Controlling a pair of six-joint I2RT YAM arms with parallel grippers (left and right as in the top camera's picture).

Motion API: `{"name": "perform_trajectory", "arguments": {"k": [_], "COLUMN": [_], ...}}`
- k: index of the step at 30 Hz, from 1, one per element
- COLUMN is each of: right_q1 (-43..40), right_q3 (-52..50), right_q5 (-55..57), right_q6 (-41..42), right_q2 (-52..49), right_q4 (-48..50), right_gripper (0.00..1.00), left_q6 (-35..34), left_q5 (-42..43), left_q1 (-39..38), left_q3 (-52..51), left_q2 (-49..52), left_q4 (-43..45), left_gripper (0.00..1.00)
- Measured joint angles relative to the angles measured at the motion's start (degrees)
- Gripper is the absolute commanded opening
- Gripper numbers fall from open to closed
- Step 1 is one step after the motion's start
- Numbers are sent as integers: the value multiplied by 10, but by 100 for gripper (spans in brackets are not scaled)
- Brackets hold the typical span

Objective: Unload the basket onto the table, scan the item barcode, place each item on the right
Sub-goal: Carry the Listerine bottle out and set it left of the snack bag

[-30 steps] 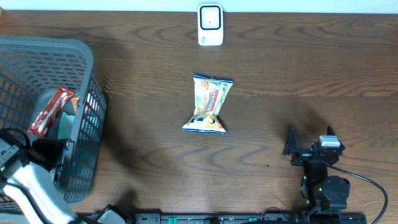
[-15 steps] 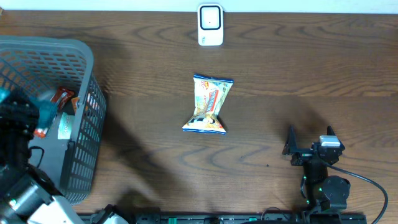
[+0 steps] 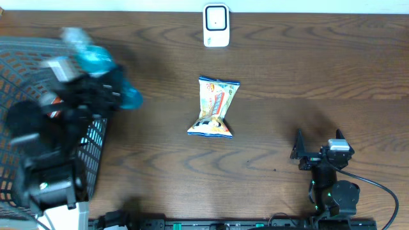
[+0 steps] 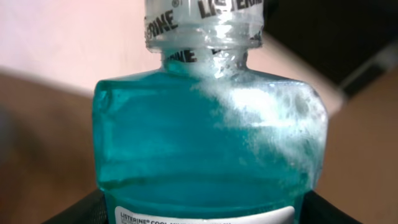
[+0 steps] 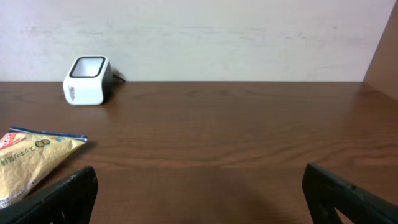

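A bottle of blue-green Listerine mouthwash [image 4: 205, 143] fills the left wrist view, neck up, white label at the bottom. My left gripper [image 4: 202, 214] is shut on its lower body, with a black finger at each side. From overhead the bottle [image 3: 97, 62] and left gripper [image 3: 94, 88] are motion-blurred above the basket's right rim. The white barcode scanner [image 3: 216, 25] stands at the table's far edge, also seen as the scanner [image 5: 87, 79] from the right wrist. My right gripper [image 3: 317, 148] rests open and empty at the near right.
A grey mesh basket [image 3: 32, 54] stands at the left edge, partly hidden by my left arm. A yellow and blue snack bag [image 3: 214, 108] lies mid-table, between basket and right arm; the snack bag [image 5: 31, 162] shows left of the right gripper [image 5: 199, 199].
My left arm has come up out of the basket with the mouthwash bottle and swung toward the basket's right rim. The right arm and snack bag have not moved.
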State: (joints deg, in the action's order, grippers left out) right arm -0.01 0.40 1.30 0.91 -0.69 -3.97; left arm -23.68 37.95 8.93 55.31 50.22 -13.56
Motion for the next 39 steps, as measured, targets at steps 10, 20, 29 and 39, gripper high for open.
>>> {"name": "perform_trajectory", "arguments": {"k": [10, 20, 29, 39], "right_q1": [0, 0, 0, 0], "right_q3": [0, 0, 0, 0], "right_q5": [0, 0, 0, 0], "right_q6": [0, 0, 0, 0], "right_q2": [0, 0, 0, 0], "right_q4": [0, 0, 0, 0], "right_gripper": [99, 99, 99, 99], "left_q6": [78, 92, 101, 107], "left_q5": [-263, -309, -313, -317], "left_q1": [-219, -278, -283, -282], "left_q3": [0, 0, 0, 70], "left_q2": [187, 421, 498, 420], "left_q4": [-100, -37, -26, -165], "left_gripper": [60, 60, 99, 98]}}
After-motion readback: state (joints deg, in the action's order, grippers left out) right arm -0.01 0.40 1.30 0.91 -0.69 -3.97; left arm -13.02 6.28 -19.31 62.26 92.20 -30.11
